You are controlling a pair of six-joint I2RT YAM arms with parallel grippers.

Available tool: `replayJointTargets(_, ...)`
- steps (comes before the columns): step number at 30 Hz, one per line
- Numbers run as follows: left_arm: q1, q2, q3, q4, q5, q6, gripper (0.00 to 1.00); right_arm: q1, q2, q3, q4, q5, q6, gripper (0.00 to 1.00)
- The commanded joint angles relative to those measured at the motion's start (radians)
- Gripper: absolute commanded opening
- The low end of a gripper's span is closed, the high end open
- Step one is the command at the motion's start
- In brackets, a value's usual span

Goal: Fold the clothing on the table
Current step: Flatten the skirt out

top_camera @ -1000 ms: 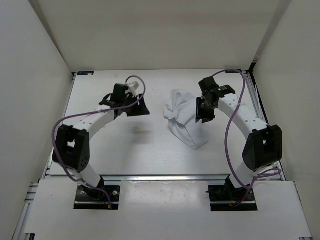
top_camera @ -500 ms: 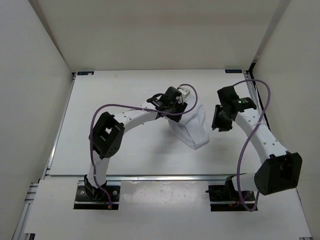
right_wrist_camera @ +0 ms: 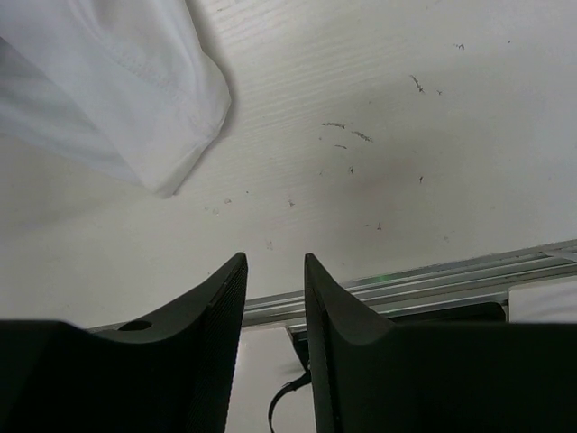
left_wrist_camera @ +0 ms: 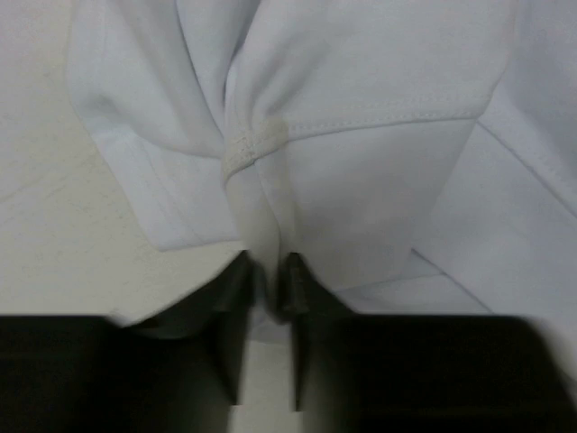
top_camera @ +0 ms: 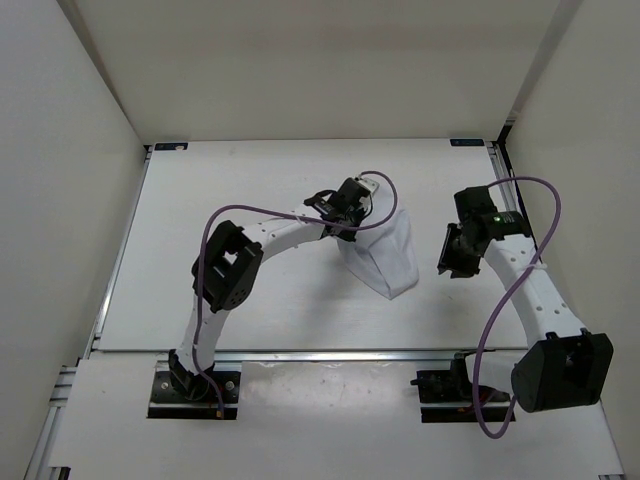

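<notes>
Left gripper (left_wrist_camera: 268, 262) swung from left side of table (top_camera: 200, 200) across to clothing (top_camera: 392, 258); right gripper (right_wrist_camera: 275, 263) backed off rightward. Left fingers nearly together, pinching bunched fold at clothing's far-left corner. Right fingers slightly apart, holding nothing, over bare tabletop beside clothing. Clothing lies crumpled, right of centre.

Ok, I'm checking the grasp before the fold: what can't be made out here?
Left wrist view: the clothing pinched by the left gripper runs off the top and right edges; which part is unclear.
Top view: that gripper's body hides the pinch.
Right wrist view: only one clothing corner shows; the rest is cropped.
</notes>
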Motion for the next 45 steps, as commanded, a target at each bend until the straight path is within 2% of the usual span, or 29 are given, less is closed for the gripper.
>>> replayJointTargets(1,-0.014,0.003,0.045,0.013,0.042,-0.019,0.21,-0.008,-0.031,-0.007,-0.017,-0.018,-0.018,0.37)
replayJointTargets(2,-0.015,-0.002,0.045,0.01,0.054,-0.029,0.06,-0.011,-0.032,-0.02,-0.004,-0.041,-0.021,0.38)
replayJointTargets(3,-0.014,-0.002,0.049,-0.001,0.062,-0.037,0.0,-0.012,-0.032,-0.038,0.003,-0.055,-0.014,0.39)
replayJointTargets(5,0.003,-0.028,0.063,-0.013,0.089,-0.045,0.0,-0.002,-0.026,-0.069,0.035,-0.103,-0.012,0.41)
replayJointTargets(8,0.048,-0.101,0.045,-0.004,0.221,-0.098,0.0,0.026,-0.021,-0.128,0.107,-0.174,0.035,0.43)
replayJointTargets(10,0.113,-0.166,-0.024,0.103,0.385,-0.21,0.0,0.028,-0.011,-0.17,0.17,-0.23,0.055,0.44)
replayJointTargets(12,0.187,-0.261,-0.177,0.206,0.477,-0.297,0.0,0.026,-0.002,-0.227,0.251,-0.29,0.101,0.44)
replayJointTargets(19,0.262,-0.398,-0.461,0.317,0.499,-0.362,0.0,0.052,0.034,-0.319,0.426,-0.342,0.284,0.44)
replayJointTargets(24,0.229,-0.418,-0.514,0.324,0.484,-0.347,0.0,0.074,0.095,-0.333,0.522,-0.405,0.411,0.44)
replayJointTargets(28,0.216,-0.433,-0.563,0.332,0.493,-0.364,0.0,0.146,0.156,-0.327,0.593,-0.449,0.552,0.44)
replayJointTargets(35,0.238,-0.502,-0.665,0.341,0.488,-0.362,0.0,0.25,0.196,-0.359,0.665,-0.442,0.804,0.44)
replayJointTargets(45,0.261,-0.54,-0.688,0.338,0.482,-0.342,0.0,0.294,0.226,-0.385,0.664,-0.442,0.976,0.42)
